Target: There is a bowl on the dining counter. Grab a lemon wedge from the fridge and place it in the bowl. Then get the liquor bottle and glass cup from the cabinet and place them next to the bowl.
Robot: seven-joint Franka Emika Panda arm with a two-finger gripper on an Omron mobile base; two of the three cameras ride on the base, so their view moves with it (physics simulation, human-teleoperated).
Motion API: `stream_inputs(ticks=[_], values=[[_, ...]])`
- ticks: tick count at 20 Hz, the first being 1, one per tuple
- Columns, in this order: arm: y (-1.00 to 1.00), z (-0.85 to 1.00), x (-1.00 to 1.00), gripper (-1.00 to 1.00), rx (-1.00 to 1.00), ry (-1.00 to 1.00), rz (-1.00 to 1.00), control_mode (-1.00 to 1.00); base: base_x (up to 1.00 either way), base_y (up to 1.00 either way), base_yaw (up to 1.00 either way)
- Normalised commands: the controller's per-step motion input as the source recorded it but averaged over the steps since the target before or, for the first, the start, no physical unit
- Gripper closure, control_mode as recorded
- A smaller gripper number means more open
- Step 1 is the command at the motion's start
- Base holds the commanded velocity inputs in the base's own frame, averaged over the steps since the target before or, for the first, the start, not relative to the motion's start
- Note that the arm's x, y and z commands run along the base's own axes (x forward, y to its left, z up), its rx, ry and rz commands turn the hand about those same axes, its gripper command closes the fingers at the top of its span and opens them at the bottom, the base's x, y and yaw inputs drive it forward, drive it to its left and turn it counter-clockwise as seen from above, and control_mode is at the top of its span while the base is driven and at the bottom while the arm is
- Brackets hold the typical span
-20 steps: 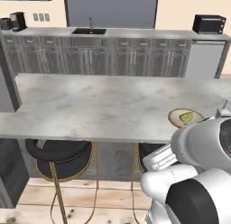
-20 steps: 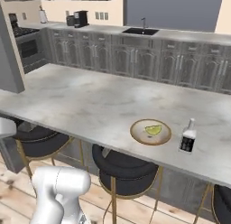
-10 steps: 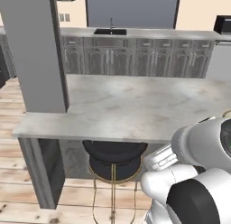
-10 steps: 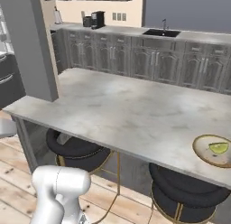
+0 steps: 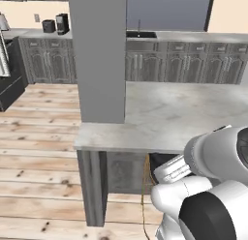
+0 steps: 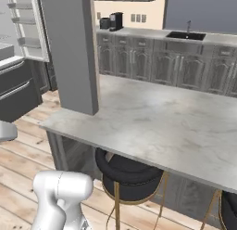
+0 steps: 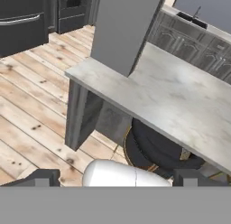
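Currently, left base view: dining counter [image 5: 193, 113] runs right from a square grey pillar [image 5: 99, 55] standing on its near-left end. Coffee machine [image 5: 61, 23] sits on the far cabinet run. Bowl, lemon wedge and liquor bottle are out of frame here, so I can't place them.

Right base view: same marble slab [image 6: 166, 127], black stool [image 6: 132, 175] tucked under its edge. Fridge [image 6: 25, 25] at far left, door open, white shelves showing. Sink [image 6: 185, 35] on the back run.

Hand view: gripper [image 7: 115, 177] points down over the counter's end and the wooden floor [image 7: 27, 114]; fingertips stand at full spread, nothing between them.

Judgement: step in hand looks like driving to the cabinet for the glass cup. Keep the arm tucked, clear the pillar and counter corner, and leave the jaws wide for the tumbler.
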Motion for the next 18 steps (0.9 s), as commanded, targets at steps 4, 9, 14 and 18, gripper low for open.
stream_inputs(ticks=[4,9,14,18], values=[[0.0,0.0,0.0,-1.0,0.0,0.0,0.0,1.0,0.36,1.0,-0.1],[0.0,0.0,0.0,-1.0,0.0,0.0,0.0,1.0,0.5,1.0,-0.18],[0.0,0.0,0.0,-1.0,0.0,0.0,0.0,1.0,0.6,1.0,-0.25],[0.0,0.0,0.0,-1.0,0.0,0.0,0.0,1.0,0.72,1.0,-0.36]])
